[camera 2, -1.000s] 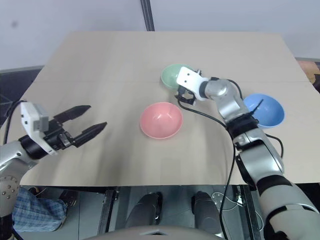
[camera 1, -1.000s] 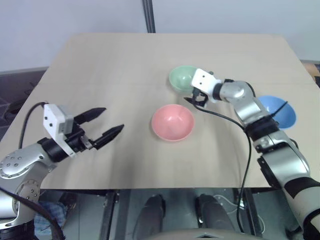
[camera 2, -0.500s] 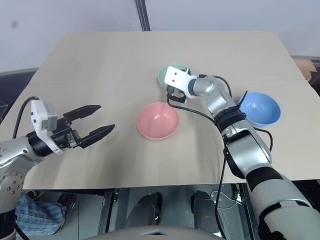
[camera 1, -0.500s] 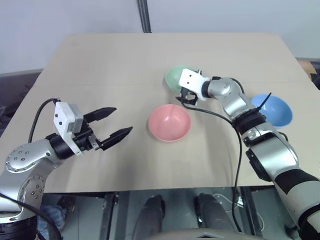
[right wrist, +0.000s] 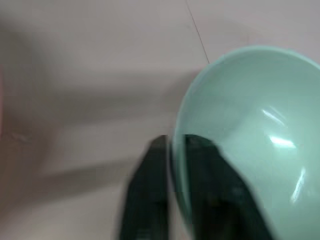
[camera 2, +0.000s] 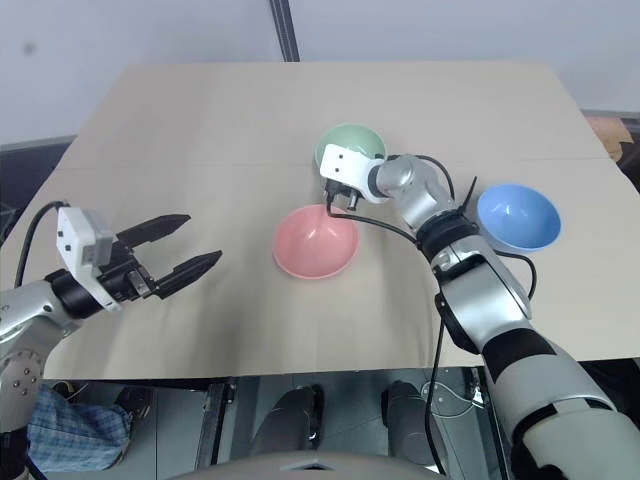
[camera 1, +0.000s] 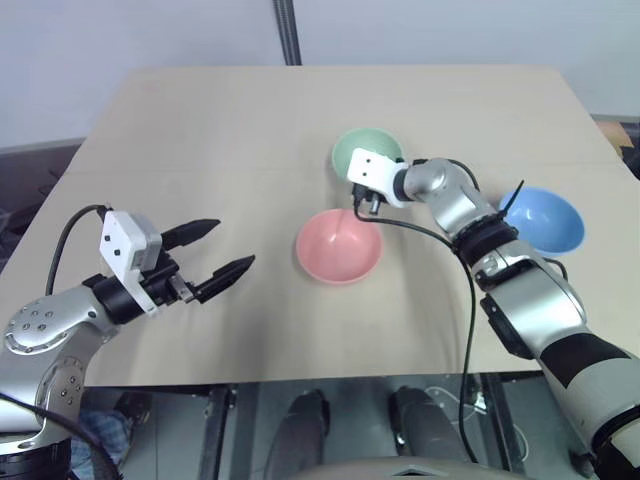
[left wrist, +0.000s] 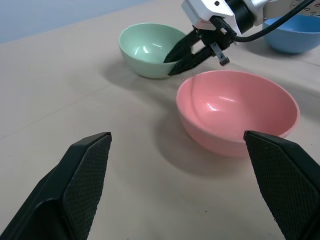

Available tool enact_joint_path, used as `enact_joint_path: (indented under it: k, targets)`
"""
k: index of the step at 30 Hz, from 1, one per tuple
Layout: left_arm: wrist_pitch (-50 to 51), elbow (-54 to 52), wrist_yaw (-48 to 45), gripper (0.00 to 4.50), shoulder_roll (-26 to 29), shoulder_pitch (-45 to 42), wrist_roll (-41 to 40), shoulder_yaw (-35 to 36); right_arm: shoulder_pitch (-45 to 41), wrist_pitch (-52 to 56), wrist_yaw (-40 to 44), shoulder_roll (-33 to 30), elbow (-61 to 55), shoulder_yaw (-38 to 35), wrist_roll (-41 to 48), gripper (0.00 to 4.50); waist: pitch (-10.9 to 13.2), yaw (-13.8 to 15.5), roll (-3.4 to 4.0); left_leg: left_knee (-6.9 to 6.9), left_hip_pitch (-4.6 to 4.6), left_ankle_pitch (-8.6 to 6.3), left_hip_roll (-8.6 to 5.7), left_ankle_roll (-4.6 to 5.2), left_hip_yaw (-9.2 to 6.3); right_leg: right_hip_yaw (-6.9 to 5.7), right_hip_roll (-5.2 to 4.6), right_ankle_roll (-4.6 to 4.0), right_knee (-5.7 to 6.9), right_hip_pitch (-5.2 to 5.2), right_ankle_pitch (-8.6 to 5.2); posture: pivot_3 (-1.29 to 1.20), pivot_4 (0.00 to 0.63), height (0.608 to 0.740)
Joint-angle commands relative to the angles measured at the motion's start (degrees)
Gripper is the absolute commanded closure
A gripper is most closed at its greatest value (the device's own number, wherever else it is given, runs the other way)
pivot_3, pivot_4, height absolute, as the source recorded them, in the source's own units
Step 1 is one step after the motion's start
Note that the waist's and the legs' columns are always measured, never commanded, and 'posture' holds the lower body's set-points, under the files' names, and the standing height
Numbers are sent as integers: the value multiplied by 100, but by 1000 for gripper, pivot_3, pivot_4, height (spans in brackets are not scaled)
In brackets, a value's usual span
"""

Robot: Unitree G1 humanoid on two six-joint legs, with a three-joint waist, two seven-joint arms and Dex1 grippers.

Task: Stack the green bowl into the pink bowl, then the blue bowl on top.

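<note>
right gripper (right wrist: pixel 172 150) jaws pinched on near rim of green bowl (camera 1: pixel 366 153), resting on the surface (camera 1: pixel 200 140) behind pink bowl (camera 1: pixel 339 246). blue bowl (camera 1: pixel 545 220) far right. left gripper (camera 1: pixel 218 249) jaws wide, empty.

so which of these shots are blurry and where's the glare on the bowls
Right wrist view: soft and smeared, the fingers at the green bowl rim blurred, with bright streaks inside the bowl. Left wrist view: sharp, with small highlights inside the pink bowl and the green one. Head views: clear, with soft shadows under the bowls on the table.
</note>
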Motion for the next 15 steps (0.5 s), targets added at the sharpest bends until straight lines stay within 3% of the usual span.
enact_joint_path:
  k: [1, 7, 15]
  targets:
    - [-110, -163, 53, 0, -18, 32, -4, 159, -224, -117, -30, 20, -63, -40, -16, 4463, 0, 0, 0, 0, -1, 0, 0, 0, 0, 0, 0, 0, 0, 0, 0, 0, 150, 740]
    - [-113, -237, 110, 0, -50, 71, -40, 158, -127, -513, 114, -188, -607, -157, 106, 4463, 1, 1, 2, -1, -3, 0, 0, 0, 0, 0, -1, 0, 0, -2, 0, 0, 150, 740]
    - [-95, -262, 57, 0, -15, 32, -87, 92, 824, -346, 1611, -980, -3438, -516, 1225, 4463, 2, 19, 1, -2, -14, 0, 0, 0, -1, -1, -4, 0, -4, -8, 0, 0, 150, 740]
